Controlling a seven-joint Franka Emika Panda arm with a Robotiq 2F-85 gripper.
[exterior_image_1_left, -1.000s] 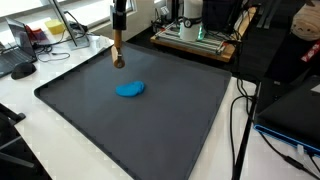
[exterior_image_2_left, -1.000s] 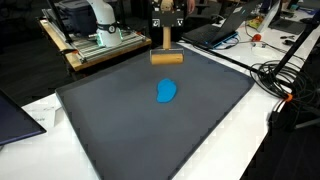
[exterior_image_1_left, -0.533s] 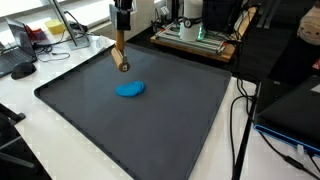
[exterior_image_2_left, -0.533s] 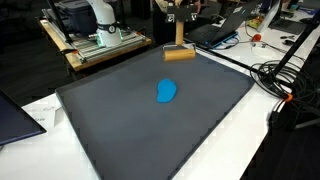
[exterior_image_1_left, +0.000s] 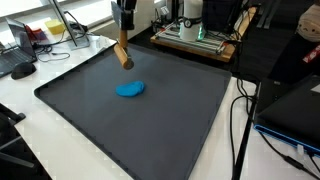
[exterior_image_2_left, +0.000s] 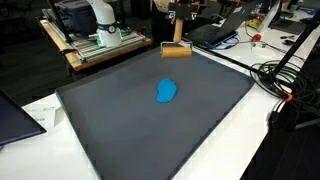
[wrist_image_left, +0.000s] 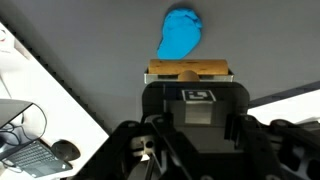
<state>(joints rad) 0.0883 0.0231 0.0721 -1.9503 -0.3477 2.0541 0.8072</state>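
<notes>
1. My tool (wrist_image_left: 190, 84) is clamped narrow on the stem of a wooden piece (wrist_image_left: 190, 69). The jaws are shut on it and nothing else is in them.
2. The wooden piece is a short stem with a crossbar at its lower end. In both exterior views it hangs from the tool (exterior_image_2_left: 179, 18) over the far part of the mat, and I judge it is held off the surface (exterior_image_1_left: 122, 55).
3. I expect it to be stiff, light and hard to damage. The wood looks smooth, so with the hold this high on the stem the crossbar (exterior_image_2_left: 175, 49) could twist or swing in the jaws. A hold lower on the stem would steady it.
4. Just ahead of the crossbar in the wrist view lies a blue blob (wrist_image_left: 182, 33), apart from it. It sits near the middle of the mat (exterior_image_2_left: 167, 92) and looks soft and low. I cannot tell whether it is cloth or putty.
5. The dark mat (exterior_image_1_left: 150, 135) is flat and wide, with open room on every side of the blob.
6. Past the mat's edges the white tabletop (exterior_image_2_left: 250, 135) carries cables (exterior_image_2_left: 275, 75) on one side and a rack (exterior_image_1_left: 195, 35) beyond the far edge. Wide swings there risk a snag.
</notes>
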